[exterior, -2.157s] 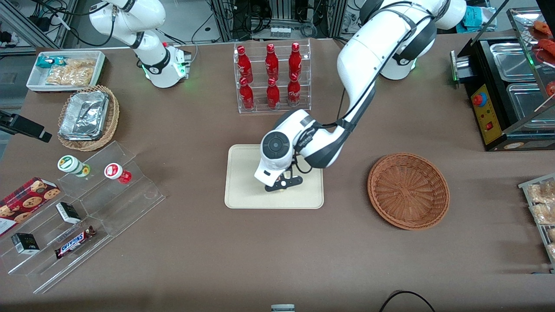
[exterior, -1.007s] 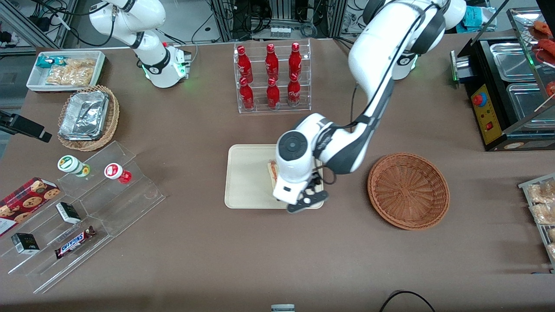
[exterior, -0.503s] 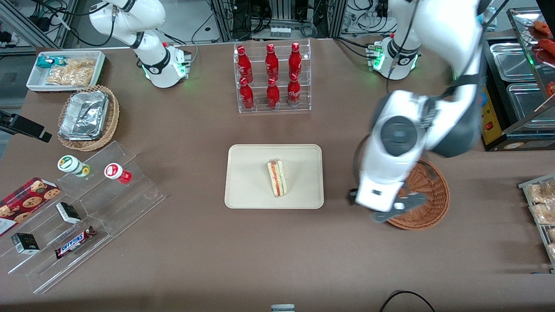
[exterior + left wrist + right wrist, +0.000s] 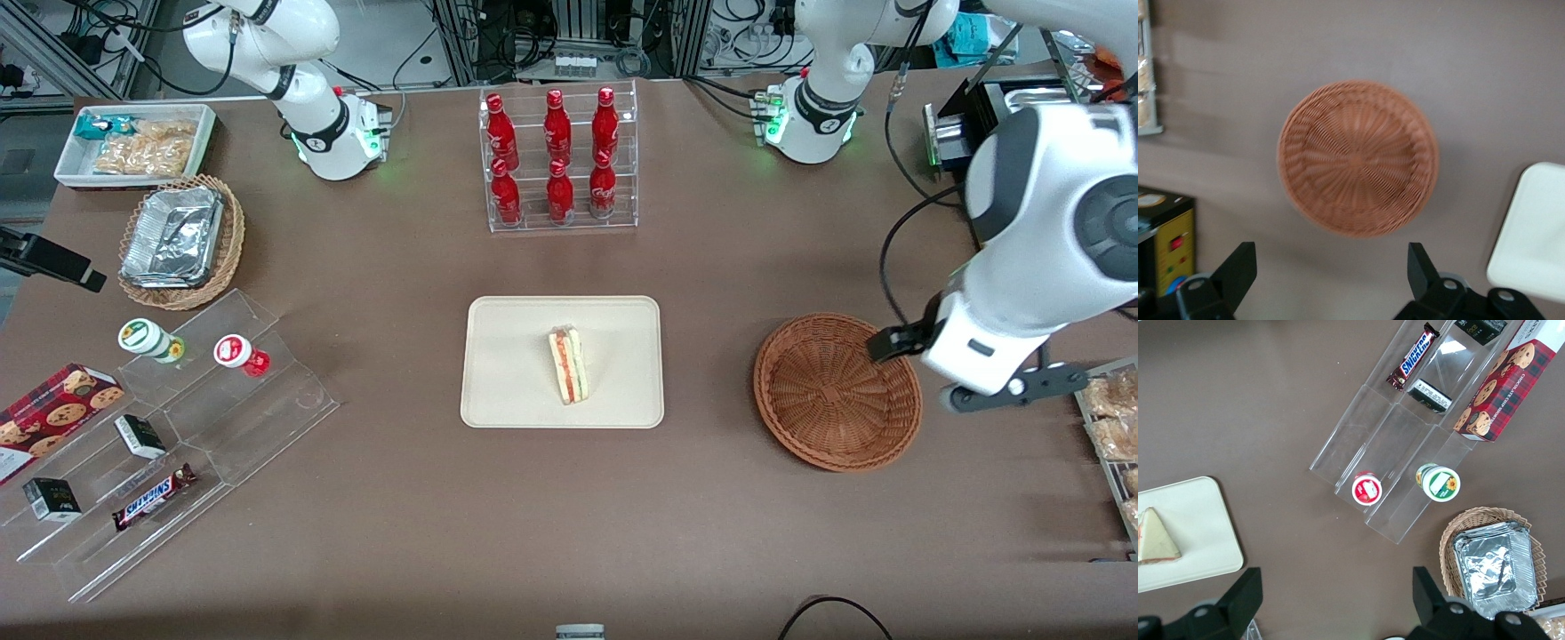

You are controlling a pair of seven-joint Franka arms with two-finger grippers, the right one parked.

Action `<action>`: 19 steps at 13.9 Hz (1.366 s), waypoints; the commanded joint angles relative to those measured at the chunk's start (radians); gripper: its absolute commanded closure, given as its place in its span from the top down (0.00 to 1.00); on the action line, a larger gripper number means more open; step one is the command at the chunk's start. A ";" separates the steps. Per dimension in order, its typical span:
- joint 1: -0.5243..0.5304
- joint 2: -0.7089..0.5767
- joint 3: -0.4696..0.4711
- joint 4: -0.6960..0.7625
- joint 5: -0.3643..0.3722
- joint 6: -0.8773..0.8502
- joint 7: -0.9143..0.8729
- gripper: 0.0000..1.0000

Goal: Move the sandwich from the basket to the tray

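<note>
The gripper (image 4: 1328, 277), fingers spread, has swung away; striped sandwich (image 4: 567, 364) lies on tray (image 4: 507, 356).

High front view overlooks the table (image 4: 400, 533); left wrist view looks down past end effector (image 4: 1330, 257) onto shared basket (image 4: 1358, 160).

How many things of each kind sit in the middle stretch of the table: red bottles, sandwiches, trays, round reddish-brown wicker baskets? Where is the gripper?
Red bottles in the clear rack: 6
Triangular sandwich wedge: 1
Cream rectangular plastic tray: 1
Reddish-brown woven basket: 1
Total: 9
Gripper: open, above the table beside the basket.
</note>
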 commanded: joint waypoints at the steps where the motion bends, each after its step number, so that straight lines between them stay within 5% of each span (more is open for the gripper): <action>1: 0.062 -0.030 -0.010 0.017 -0.070 -0.079 0.096 1.00; 3: 0.147 -0.068 -0.008 0.011 -0.135 -0.096 0.117 1.00; 7: 0.215 -0.082 -0.008 0.020 -0.129 -0.168 0.217 1.00; 16: 0.169 -0.110 -0.035 0.027 -0.126 -0.280 0.200 1.00; 19: 0.168 -0.232 -0.036 -0.132 -0.092 -0.257 0.210 1.00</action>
